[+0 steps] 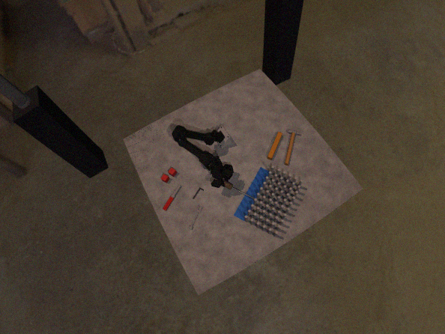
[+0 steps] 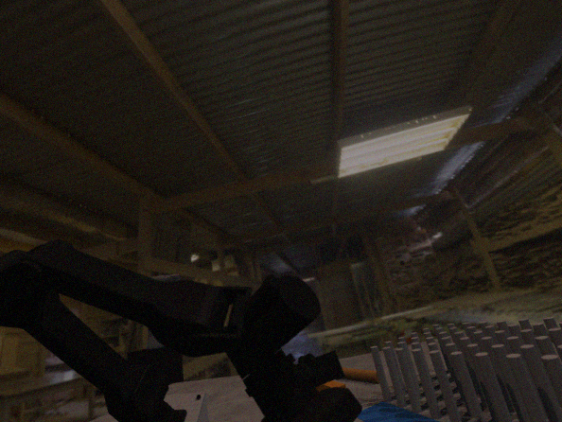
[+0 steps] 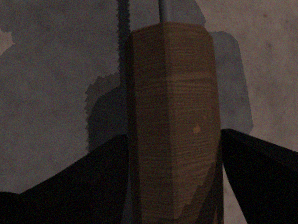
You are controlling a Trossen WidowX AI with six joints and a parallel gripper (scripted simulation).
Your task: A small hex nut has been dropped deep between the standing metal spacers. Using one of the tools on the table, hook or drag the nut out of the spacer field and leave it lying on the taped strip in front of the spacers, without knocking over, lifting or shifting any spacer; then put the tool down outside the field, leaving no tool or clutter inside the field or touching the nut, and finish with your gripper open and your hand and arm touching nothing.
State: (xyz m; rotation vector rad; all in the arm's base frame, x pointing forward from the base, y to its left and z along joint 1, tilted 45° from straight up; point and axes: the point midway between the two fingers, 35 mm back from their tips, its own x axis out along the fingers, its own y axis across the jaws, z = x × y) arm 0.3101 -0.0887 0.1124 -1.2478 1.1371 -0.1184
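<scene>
My gripper (image 3: pixel 174 142) is shut on the wooden handle (image 3: pixel 172 85) (image 1: pixel 228 185) of a thin-shafted tool. The metal shaft (image 1: pixel 243 193) (image 3: pixel 162 11) runs from the handle over the blue taped strip (image 1: pixel 258 178) (image 2: pixel 388 413) to the near edge of the spacer field; whether its tip touches a spacer cannot be told. The standing metal spacers (image 1: pixel 276 198) (image 2: pixel 487 378) form a dense block behind the strip and look upright. The hex nut cannot be made out in any view.
Beyond the strip's upper end lie an orange bar (image 1: pixel 275 145) and a hammer (image 1: pixel 289 148). On the other side of the arm lie two red cubes (image 1: pixel 165 177) (image 1: pixel 172 171), a red-handled screwdriver (image 1: pixel 168 203), a hex key (image 1: pixel 197 192) and a wrench (image 1: pixel 195 218).
</scene>
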